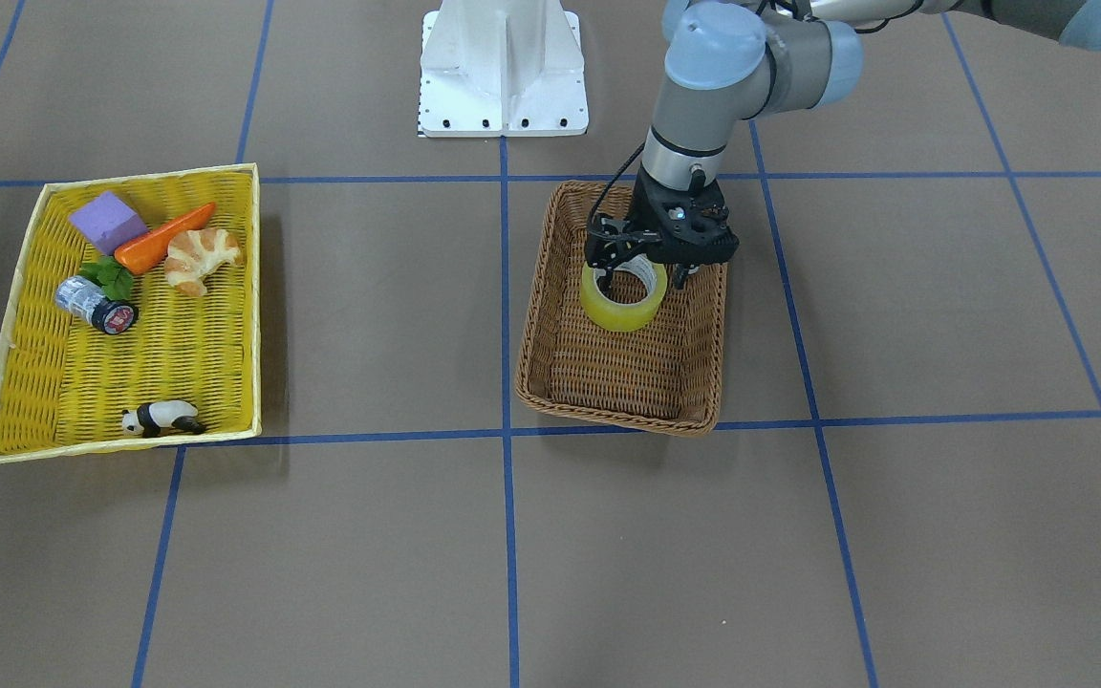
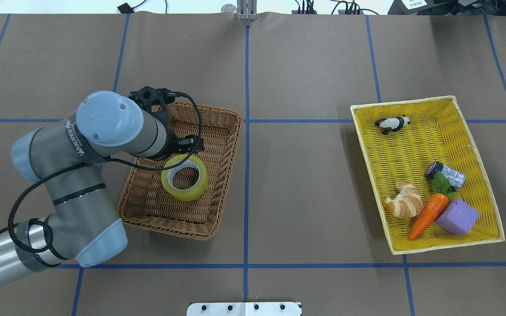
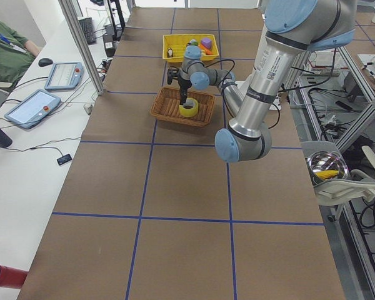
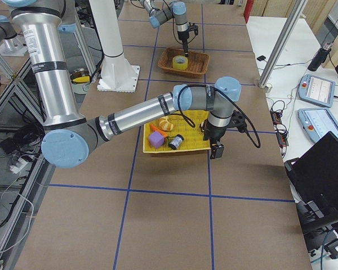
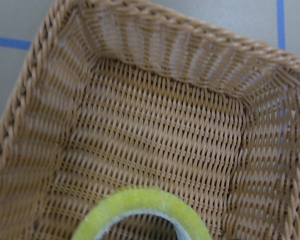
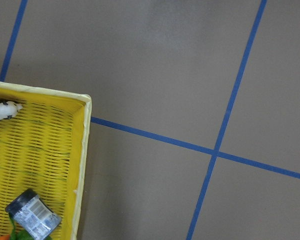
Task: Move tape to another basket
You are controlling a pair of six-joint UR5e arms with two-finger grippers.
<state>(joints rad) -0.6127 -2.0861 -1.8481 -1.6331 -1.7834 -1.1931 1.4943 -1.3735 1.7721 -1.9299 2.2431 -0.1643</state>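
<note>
The yellow tape [image 1: 623,312] lies below my left gripper [image 1: 641,275], in the brown wicker basket [image 1: 608,413]. The gripper is open above the roll. In the overhead view the tape [image 2: 186,189] sits in the basket [image 2: 218,115], and my left gripper shows at its upper edge. The left wrist view shows the roll's top edge [image 5: 140,199] over the woven floor [image 5: 160,125]. My right gripper [image 4: 217,151] shows only in the exterior right view, beside the yellow tray; it is open.
The shallow yellow tray [image 2: 411,100] on the robot's right holds a croissant [image 2: 404,200], a carrot [image 2: 428,213], a purple block [image 2: 457,216], a silver jar [image 2: 446,174] and a toy panda [image 2: 392,123]. Blue tape lines cross the brown table.
</note>
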